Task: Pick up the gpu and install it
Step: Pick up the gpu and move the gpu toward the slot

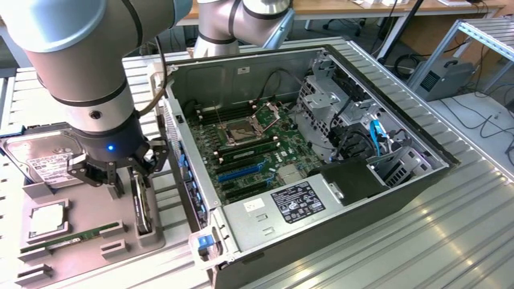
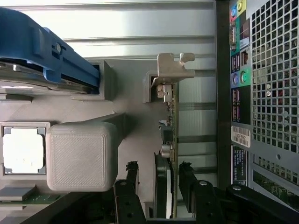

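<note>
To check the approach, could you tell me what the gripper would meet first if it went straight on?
Most likely the graphics card, standing on edge in the grey holder. The gripper has its open jaws lined up either side of the card's top edge, though how far above it they are is unclear.

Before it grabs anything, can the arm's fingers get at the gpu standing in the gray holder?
Likely yes: the open fingers straddle the upright gpu, with nothing between them and it.
</note>
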Tool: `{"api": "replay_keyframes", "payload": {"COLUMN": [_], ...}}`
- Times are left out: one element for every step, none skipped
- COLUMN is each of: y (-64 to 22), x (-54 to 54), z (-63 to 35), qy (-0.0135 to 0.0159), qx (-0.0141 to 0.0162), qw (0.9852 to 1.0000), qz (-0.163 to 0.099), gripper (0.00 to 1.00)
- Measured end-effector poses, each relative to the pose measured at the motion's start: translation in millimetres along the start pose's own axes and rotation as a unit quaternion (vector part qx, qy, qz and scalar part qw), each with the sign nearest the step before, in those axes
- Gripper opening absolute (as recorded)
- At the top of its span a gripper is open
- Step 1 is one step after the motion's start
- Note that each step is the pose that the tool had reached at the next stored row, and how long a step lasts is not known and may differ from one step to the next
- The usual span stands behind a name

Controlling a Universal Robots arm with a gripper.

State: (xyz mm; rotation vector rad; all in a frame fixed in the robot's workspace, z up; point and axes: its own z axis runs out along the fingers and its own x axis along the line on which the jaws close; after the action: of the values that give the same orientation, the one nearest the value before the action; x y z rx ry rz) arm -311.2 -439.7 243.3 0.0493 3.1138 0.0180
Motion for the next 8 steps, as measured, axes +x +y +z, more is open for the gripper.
{"api": "replay_keyframes", "payload": {"y": [0.0,0.0,0.0,0.0,0.0,0.1,0.3,0.8], "x": [0.0,0.0,0.0,0.0,0.1,0.1,0.0,0.0], "z": [0.4,0.7,1.1,1.3,1.4,1.4,1.6,1.7], "qy": [0.0000,0.0000,0.0000,0.0000,0.0000,0.0001,0.0000,-0.0001], "qx": [0.0000,-0.0001,-0.0001,-0.0002,-0.0003,-0.0004,-0.0009,-0.0013], "qw": [1.0000,1.0000,1.0000,1.0000,1.0000,1.0000,1.0000,1.0000], "qz": [0.000,0.000,0.000,0.000,0.000,0.000,0.000,0.000], "gripper": [0.48,0.48,0.48,0.48,0.48,0.48,0.48,0.48]}}
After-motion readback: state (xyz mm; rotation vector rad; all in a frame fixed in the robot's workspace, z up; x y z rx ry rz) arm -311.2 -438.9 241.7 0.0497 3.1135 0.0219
